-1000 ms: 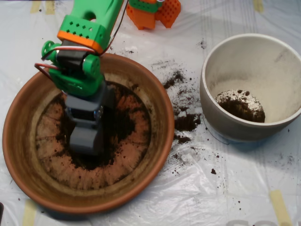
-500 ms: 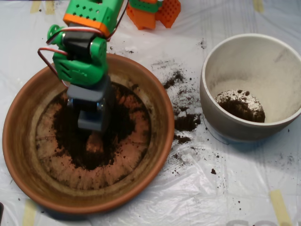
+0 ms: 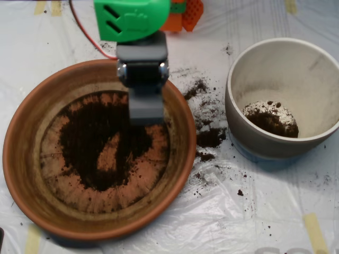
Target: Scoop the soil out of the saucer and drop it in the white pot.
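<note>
The tool [image 3: 146, 110] hangs above the upper right part of the saucer [image 3: 32, 174], its grey body pointing down the picture from the green arm [image 3: 132, 18]. From overhead its two halves look closed together, but whether it carries any soil cannot be told, as the load would lie hidden inside.

Taking the saucer as the landmark: the soil [image 3: 90, 143] lies in a dark patch over its middle, with a bare terracotta streak through it, just below and left of the tool. The white pot [image 3: 265, 148] stands well apart to the saucer's right, a small heap of earth already on its floor. Between the two, spilled crumbs [image 3: 209, 137] dot the plastic-covered surface [image 3: 254, 222] just outside the saucer's right rim.

The coming move likely turns on one thing: the pot lies to the right of the tool, across that rim, so the arm would have to swing rightward and clear both rims before letting go
</note>
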Available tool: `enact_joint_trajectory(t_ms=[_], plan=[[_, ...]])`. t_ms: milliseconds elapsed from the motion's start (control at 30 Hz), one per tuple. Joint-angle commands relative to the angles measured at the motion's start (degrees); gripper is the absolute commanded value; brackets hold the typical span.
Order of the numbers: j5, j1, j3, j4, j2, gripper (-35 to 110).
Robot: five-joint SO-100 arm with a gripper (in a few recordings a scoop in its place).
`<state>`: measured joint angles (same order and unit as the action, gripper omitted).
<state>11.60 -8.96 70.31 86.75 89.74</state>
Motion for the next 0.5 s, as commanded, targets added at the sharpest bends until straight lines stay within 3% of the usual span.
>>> enact_joint_trajectory(t_ms=[0,467], plan=[[1.2,4.8,-5.4,2.4,9.1,0],[1.1,26.2,-11.8,6.8,10.4,0]])
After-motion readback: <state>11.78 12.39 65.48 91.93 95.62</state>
